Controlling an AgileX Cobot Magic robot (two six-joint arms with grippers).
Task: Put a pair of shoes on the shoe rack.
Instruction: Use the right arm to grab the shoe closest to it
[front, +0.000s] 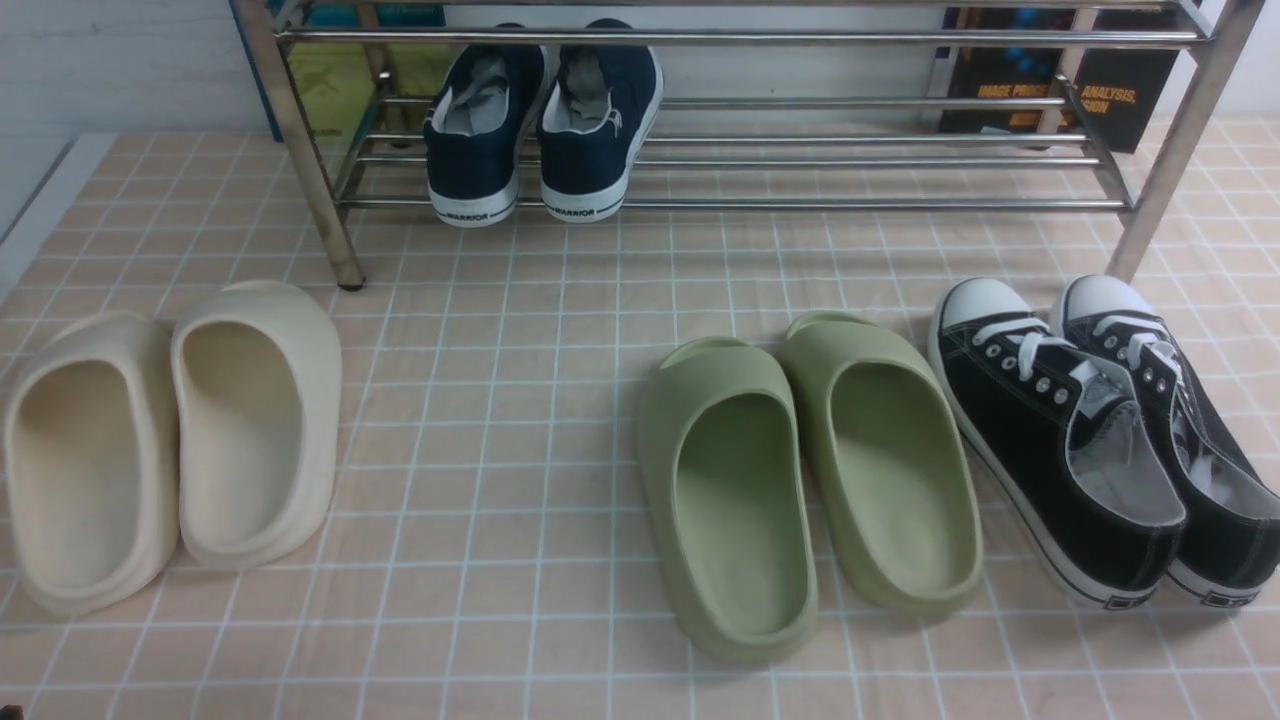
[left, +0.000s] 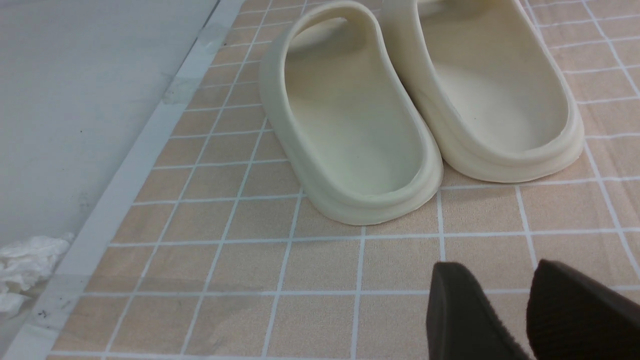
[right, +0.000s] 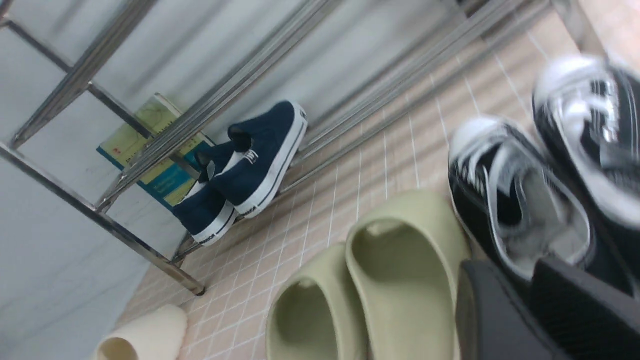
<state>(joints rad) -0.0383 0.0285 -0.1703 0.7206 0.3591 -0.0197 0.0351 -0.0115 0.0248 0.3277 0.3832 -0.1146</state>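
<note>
Broadly, a floor (front: 480, 600) of pinkish-beige squares with pale grid lines stretches out to a smooth, whitish wall (front: 800, 80). The chrome shoe rack (front: 700, 204) stands near that wall, its shiny round tubes forming shelves between angled metal legs.

On the floor in front of the rack lie three pairs of footwear. Farthest right is the task's pair, two black sneakers (front: 1060, 440) (front: 1210, 500): canvas uppers, white laces, glossy rounded toe caps and soft grey lining. They lie close together, toes towards the rack. Just beside them, two green slides (front: 740, 610) (front: 900, 540) have smooth, moulded foam bodies and deep oval openings. Well apart on the left are two cream slides (front: 90, 480) (front: 255, 430), equally rounded and matte.

The navy sneakers (front: 475, 170) (front: 595, 165) sit on the rack's lower shelf towards its left end, heels facing the robot. Behind the rack are a yellow-and-teal book (right: 162, 145) and darker books (front: 1120, 95).

The left gripper (left: 500, 272) hangs over the tiles near the cream slides, dark fingers slightly parted. The right gripper (right: 517, 275) is still short of the black sneakers, its wrist rolled so the rack slants in its view; the blurred fingers are narrowly apart. They do not touch a sneaker.
</note>
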